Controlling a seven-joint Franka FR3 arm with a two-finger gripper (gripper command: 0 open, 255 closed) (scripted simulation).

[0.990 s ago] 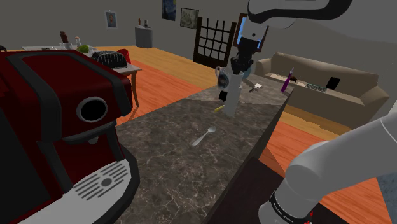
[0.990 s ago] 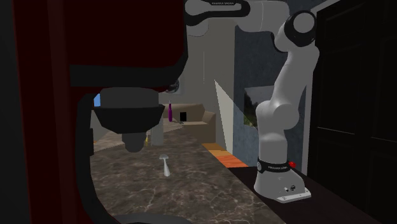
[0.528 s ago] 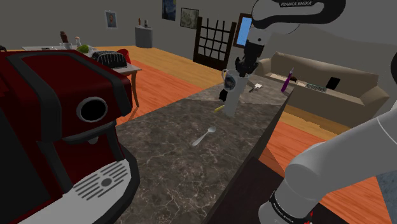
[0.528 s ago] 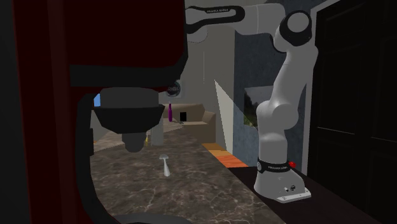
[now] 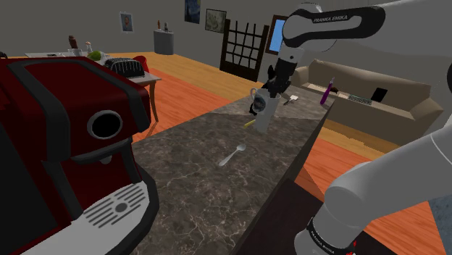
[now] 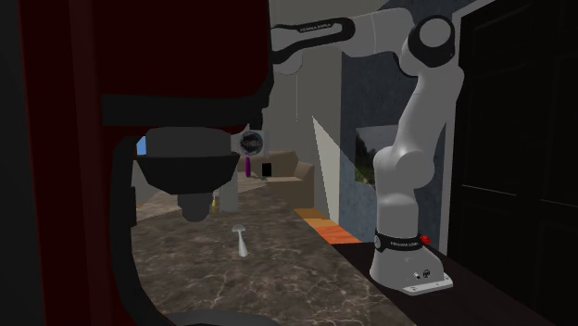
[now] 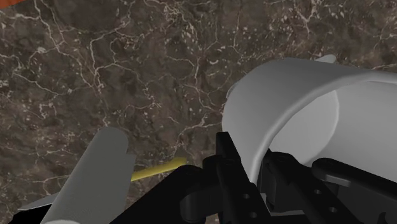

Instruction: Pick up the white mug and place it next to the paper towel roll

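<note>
Shoulder view: gripper point(image 5: 269, 88) hung over the far end of the marble counter point(image 5: 188, 174), clamped on the white mug point(image 5: 257, 101). The mug was off the surface, level with the upper part of the paper towel roll point(image 5: 264, 117) and overlapping it in the picture; touching or just beside, could not tell. 1 yellow stick-like thing point(image 5: 248, 123) lay at the roll's foot, 1 spoon point(image 5: 233, 155) nearer the camera.

Second exterior view: the mug point(image 6: 250, 142) peeked out past the red coffee machine point(image 6: 139, 111), well above the counter.

Wrist view: the 2 black fingers point(image 7: 227, 156) pinched the mug's wall at the rim, 1 outside, 1 inside. The roll showed as a grey cylinder close beside the fingers, the yellow thing between roll and mug.

Risks, as judged:
- the hold was a thin pinch on 1 wall, so a quick swing or a bump could make the mug pivot or slip
- the roll stood tall and close, and a descent drifting toward it could knock it over
- a mug set down on the yellow thing would rest tilted and could tip on release
</note>
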